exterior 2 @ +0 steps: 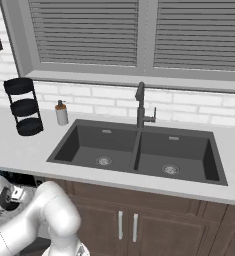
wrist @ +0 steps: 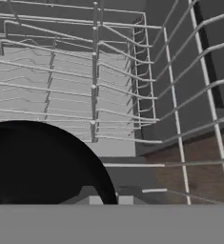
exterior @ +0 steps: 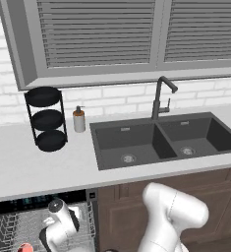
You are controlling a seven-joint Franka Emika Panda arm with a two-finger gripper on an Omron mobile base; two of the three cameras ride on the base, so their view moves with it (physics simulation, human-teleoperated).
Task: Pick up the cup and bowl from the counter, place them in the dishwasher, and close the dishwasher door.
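Bowl going into the dishwasher (exterior: 38,199) rack

You have the counter (exterior: 18,167) bare of cup and bowl, and the cup (exterior: 24,247) seems already down in the rack (wrist: 99,86); lower steadily and keep the bowl (wrist: 42,164) level over the wires before you let go, I'd judge; the gripper (wrist: 110,200) is clenched on the bowl's rim, so the bowl sits right at the fingertips, filling the hand view's lower left.
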